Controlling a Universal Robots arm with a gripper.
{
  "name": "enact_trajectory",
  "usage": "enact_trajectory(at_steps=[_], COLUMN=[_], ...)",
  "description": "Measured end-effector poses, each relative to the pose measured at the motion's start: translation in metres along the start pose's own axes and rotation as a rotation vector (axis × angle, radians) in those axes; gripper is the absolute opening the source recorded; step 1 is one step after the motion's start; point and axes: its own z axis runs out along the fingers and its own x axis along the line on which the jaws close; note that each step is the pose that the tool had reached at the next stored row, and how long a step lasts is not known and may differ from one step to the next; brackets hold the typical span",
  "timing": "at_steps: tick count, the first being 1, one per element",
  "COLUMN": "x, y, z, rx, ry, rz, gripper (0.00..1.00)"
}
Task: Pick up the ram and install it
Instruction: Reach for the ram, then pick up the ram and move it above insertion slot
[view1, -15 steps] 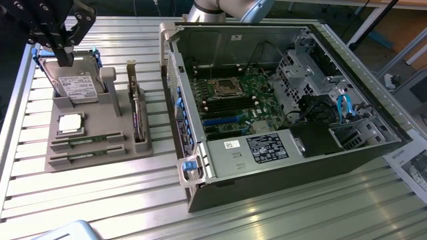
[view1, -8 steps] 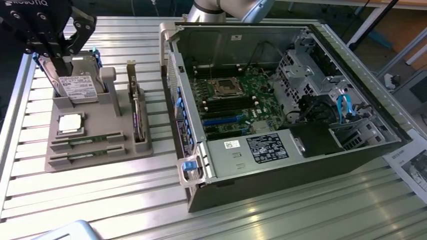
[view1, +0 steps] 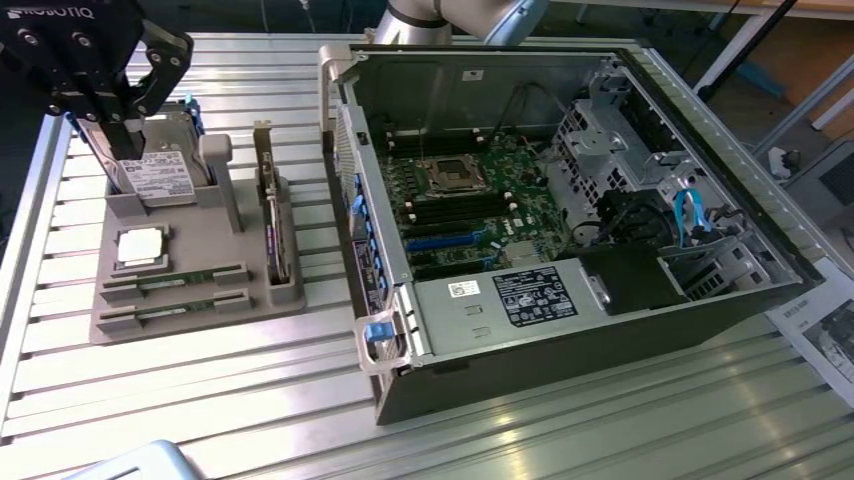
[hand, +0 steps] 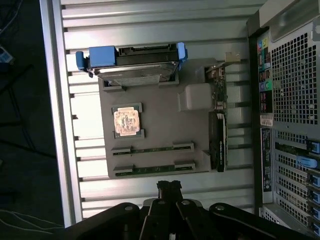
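While the gripper (view1: 120, 135) is hanging in the upper left of the exterior frame, above the hard drive (view1: 167, 175) end of the grey fixture (view1: 211, 240), I am reading its jaws as pressed together with nothing between them. The wrist view is showing the gripper (hand: 169, 187) the same way, shut and empty, just off the fixture's edge.

The ram is waiting in the lower part of that fixture as two sticks, the upper ram stick (view1: 176, 279) and the lower ram stick (view1: 174, 309). Both are lying parallel in their own grooves, well apart from the jaws. I am judging that each is standing on edge so its long top edge is offering itself for a pinch. The processor chip (view1: 140, 247) is sitting flat in its pocket just above them. The expansion card (view1: 274, 235) is standing upright along the fixture's right side, keeping every part separate and reachable.

The exterior view is giving me the open computer case (view1: 694, 300) with its motherboard (view1: 474, 200), which is where the stick belongs. It is also showing how high the arm is riding. The wrist view is giving me a plan of the fixture (hand: 160, 120) instead, with both sticks (hand: 152, 149) (hand: 152, 170) as thin green lines. It is also showing the case's perforated rear panel (hand: 292, 75), which the exterior camera is catching only at a slant.
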Motion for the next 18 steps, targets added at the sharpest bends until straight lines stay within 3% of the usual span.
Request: enact_trajectory(at_steps=[18], x=[-0.0001], y=[-0.0008], z=[0.0000], rx=[-0.0012], ry=[-0.0006], rz=[-0.022], gripper=[0.10])
